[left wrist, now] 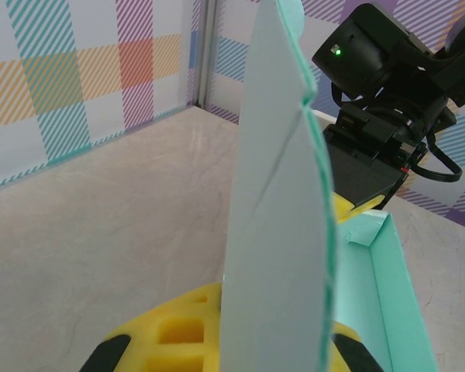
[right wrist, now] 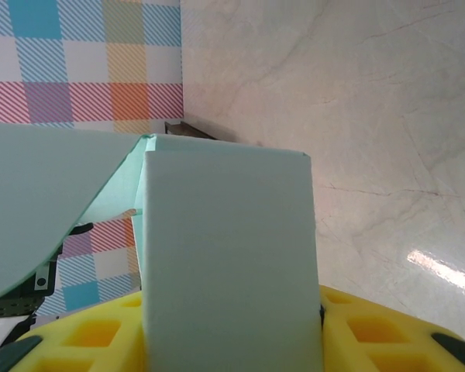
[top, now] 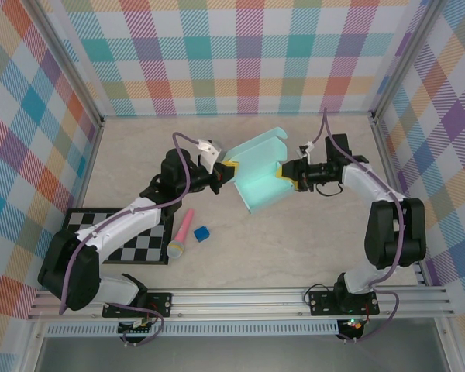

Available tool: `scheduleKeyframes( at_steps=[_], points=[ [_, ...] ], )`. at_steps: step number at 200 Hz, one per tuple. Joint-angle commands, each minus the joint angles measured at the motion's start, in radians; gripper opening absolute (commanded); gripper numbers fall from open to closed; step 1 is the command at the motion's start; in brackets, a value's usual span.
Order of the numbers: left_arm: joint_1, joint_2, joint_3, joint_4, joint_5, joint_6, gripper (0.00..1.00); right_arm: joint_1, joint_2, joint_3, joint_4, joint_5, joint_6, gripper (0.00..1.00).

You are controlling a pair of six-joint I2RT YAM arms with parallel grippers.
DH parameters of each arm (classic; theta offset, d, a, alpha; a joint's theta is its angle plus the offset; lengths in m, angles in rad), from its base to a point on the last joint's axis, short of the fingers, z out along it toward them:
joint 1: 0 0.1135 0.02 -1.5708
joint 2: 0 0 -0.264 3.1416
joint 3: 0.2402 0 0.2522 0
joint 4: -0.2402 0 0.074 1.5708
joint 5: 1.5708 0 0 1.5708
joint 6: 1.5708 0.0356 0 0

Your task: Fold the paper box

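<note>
**Grippers.** The left gripper (top: 226, 172) is pressed together on the left edge of the paper box (top: 257, 172). In the left wrist view the thin card rises edge-on from between its yellow fingers (left wrist: 178, 329). The right gripper (top: 284, 177) meets the box at the opposite, right edge. Its jaws stand partly apart. In the right wrist view a folded panel of the box fills the gap between the yellow fingers (right wrist: 372, 333) and touches both.

**Task item.** The box is a pale mint card, partly folded, with one curved flap raised toward the far edge of the table (top: 294, 240). It hangs between the two grippers over the middle of the table, nearer the far edge than the near one. It cannot be told whether its lower edge touches the table.

**Surroundings.**
- A checkerboard mat (top: 124, 232) lies at the near left corner, under the left arm.
- A pink toy microphone (top: 183, 234) lies just beside the mat's right edge.
- A dark blue cube (top: 201, 233) lies just beside the microphone.

All three items lie well apart from the box, and none lies between the grippers.

**Count.** One box, two grippers, one mat, one microphone, one cube.
</note>
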Motion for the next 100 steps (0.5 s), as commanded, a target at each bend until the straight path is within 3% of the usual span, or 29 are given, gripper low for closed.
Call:
scheduleKeyframes(
  at_steps=[1, 65, 100],
  points=[
    [-0.028, -0.040, 0.031, 0.067, 0.023, 0.016, 0.00, 0.033, -0.036, -0.034, 0.057, 0.076, -0.045, 0.47],
    [-0.029, -0.074, 0.003, 0.009, -0.018, 0.160, 0.00, -0.005, -0.062, -0.058, 0.118, 0.015, 0.001, 0.58],
    [-0.029, -0.085, -0.016, 0.005, -0.047, 0.206, 0.00, -0.068, -0.089, -0.069, 0.119, -0.080, 0.007, 0.63]
  ],
)
